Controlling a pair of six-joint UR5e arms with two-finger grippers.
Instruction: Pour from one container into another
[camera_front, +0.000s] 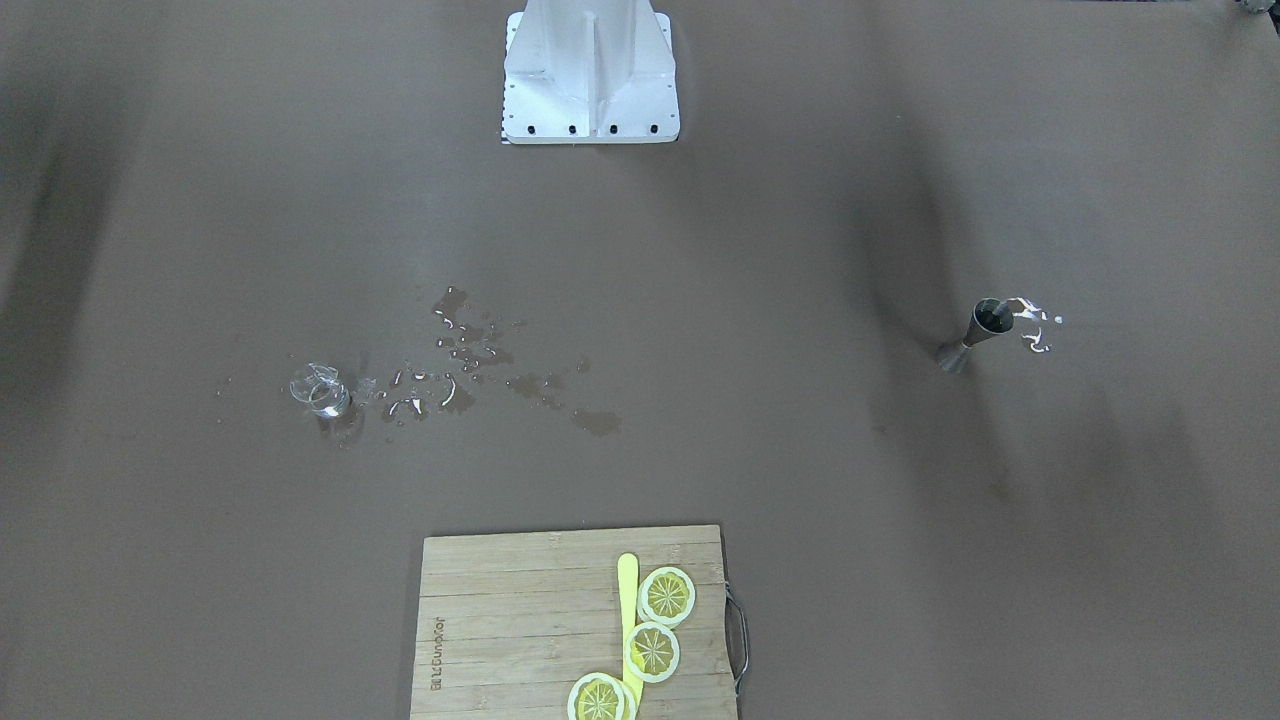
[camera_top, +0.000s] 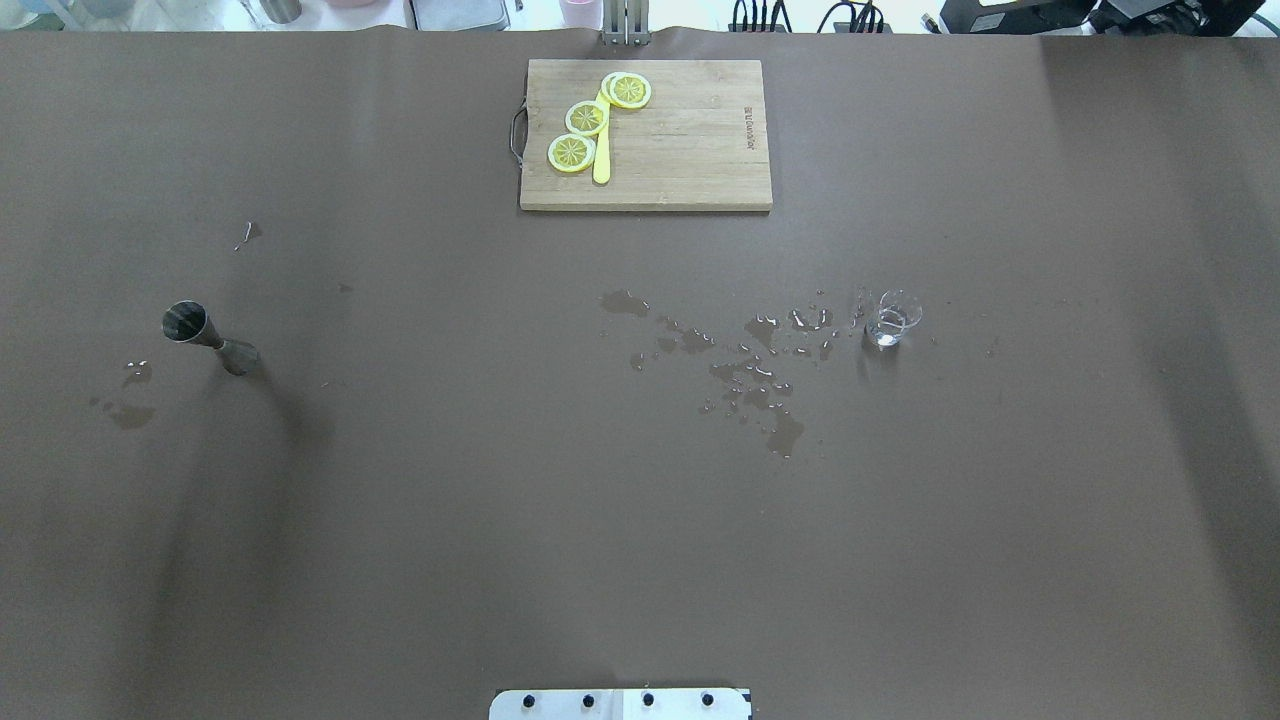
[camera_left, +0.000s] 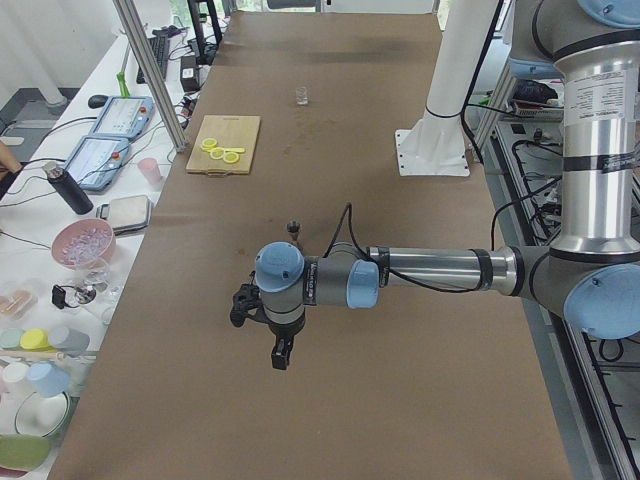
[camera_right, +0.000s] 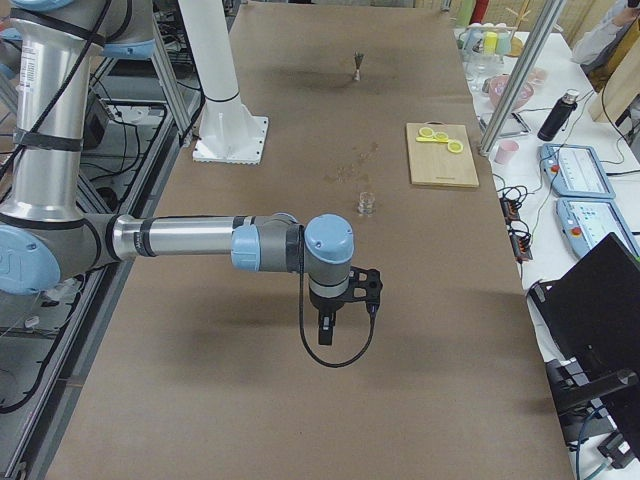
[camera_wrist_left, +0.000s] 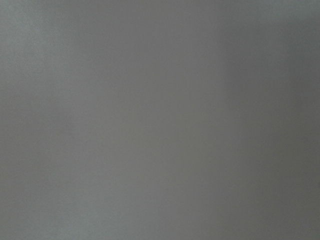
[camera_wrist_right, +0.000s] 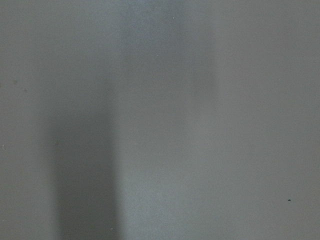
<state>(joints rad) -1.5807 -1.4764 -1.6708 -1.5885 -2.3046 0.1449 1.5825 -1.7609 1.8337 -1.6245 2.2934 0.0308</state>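
A big table (camera_top: 640, 560) with a flat brown cover fills the middle of the room. Soft dark shadows lie across it in wide bands. Along one long side runs a white bench (camera_left: 40, 215) full of small stuff: a pink bowl (camera_left: 82, 241), a dark bottle (camera_left: 68, 189) and blue-edged tablets (camera_left: 95, 160). A shiny metal post stands up between the bench and the table. On the other long side, black cables (camera_left: 515, 180) hang by a metal frame. A black screen (camera_right: 600, 290) sits by the bench's end.
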